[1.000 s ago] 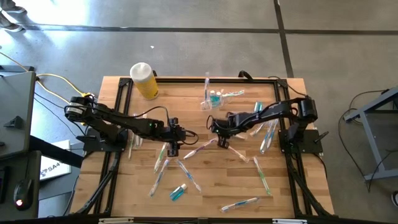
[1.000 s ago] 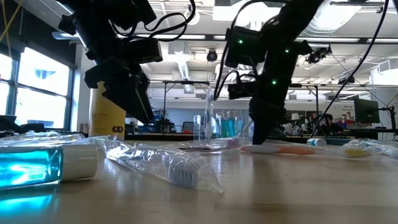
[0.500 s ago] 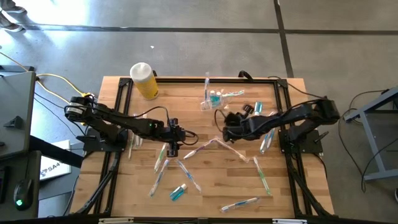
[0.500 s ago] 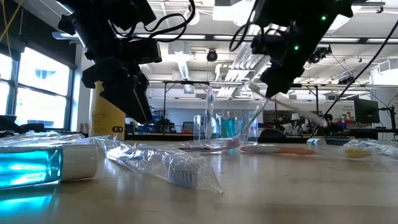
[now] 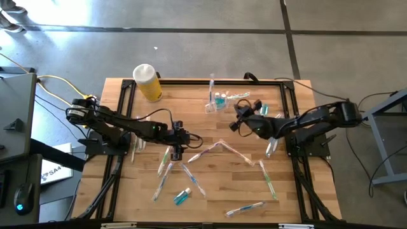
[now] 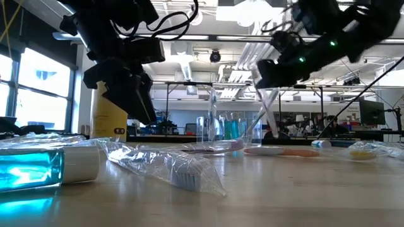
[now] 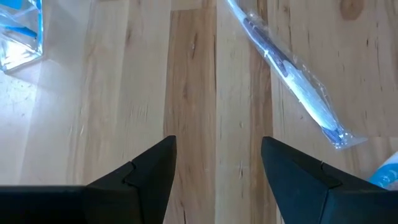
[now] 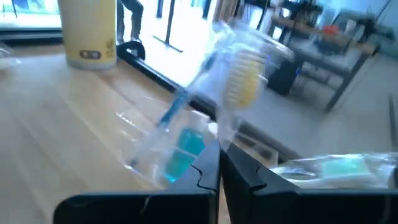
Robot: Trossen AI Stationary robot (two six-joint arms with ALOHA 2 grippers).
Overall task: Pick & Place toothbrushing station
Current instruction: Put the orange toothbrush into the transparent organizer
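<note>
The clear plastic cup [image 5: 217,101] stands at the upper middle of the high view, near the table's far edge, with teal tubes inside it and a wrapped toothbrush sticking up out of it. In the low view the cup [image 6: 218,129] sits at the middle of the frame, teal showing through its wall.

Just right of the cup in the high view, the right gripper [image 5: 241,115] is raised above the table with its fingers pinched together on a wrapped toothbrush. In the right wrist view that held toothbrush [image 8: 239,78] stands up from between the closed fingers, its yellowish bristle head in crinkled clear wrap; the handle colour is hard to make out. In the low view the handle [image 6: 267,113] hangs down below the gripper at the upper right.

A long wrapped pink toothbrush [image 5: 213,149] lies at the centre of the wooden table [image 5: 197,105], and more wrapped toothbrushes are scattered lower down, with a teal white-capped tube [image 5: 182,196] at the lower middle.

The left gripper [image 5: 177,149] hovers left of centre, fingers spread apart and holding nothing. Its wrist view shows bare wood between the fingers and one wrapped toothbrush [image 7: 289,70] beyond.

A yellow cylinder container [image 5: 147,83] with a white top stands at the upper left corner of the table.
</note>
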